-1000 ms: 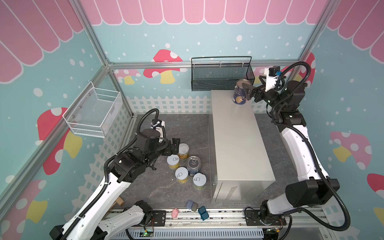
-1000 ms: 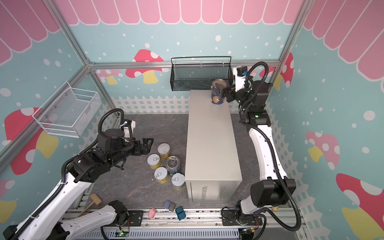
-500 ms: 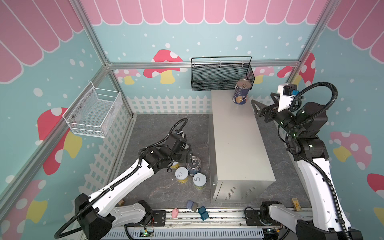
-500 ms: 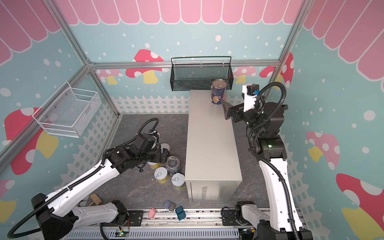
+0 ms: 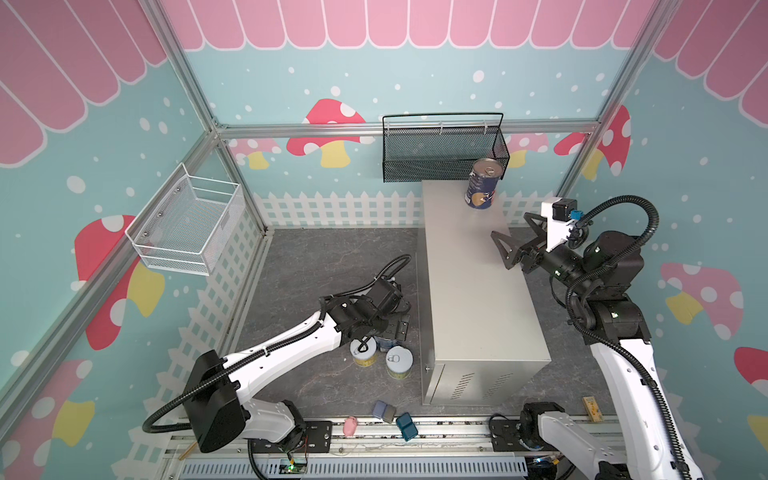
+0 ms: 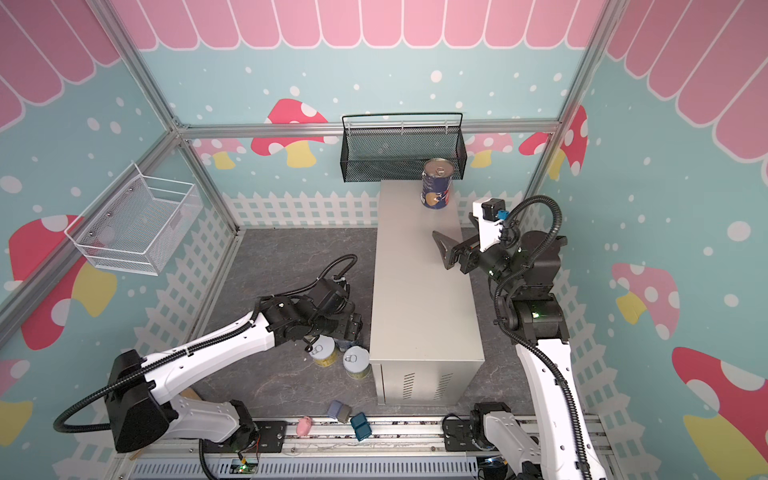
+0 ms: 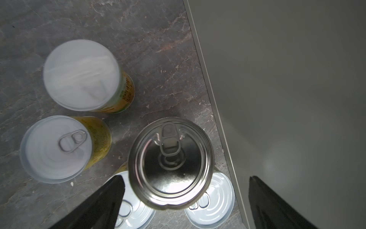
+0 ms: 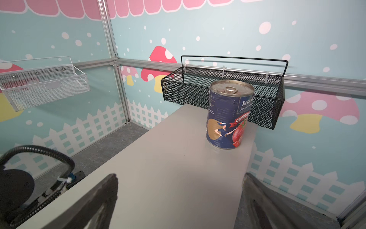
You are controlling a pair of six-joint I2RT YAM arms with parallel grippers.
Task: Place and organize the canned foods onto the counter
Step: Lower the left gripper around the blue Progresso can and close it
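A blue can (image 5: 481,183) stands on the desk (image 5: 478,299); the right hand (image 5: 509,225) hovers near it, spread. The left hand (image 7: 185,178), spread, hangs over a silver-topped can (image 7: 171,162).

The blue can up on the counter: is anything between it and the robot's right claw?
No, just bare counter top lies between the blue can and the open right gripper; the right wrist view shows it best.

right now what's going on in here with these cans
Cans are going up onto the counter. One blue can stands upright at its far end; the right hand hangs open short of it, holding nothing. The left hand, open, hovers over a tall can on the floor beside the counter, with four shorter cans next to it.
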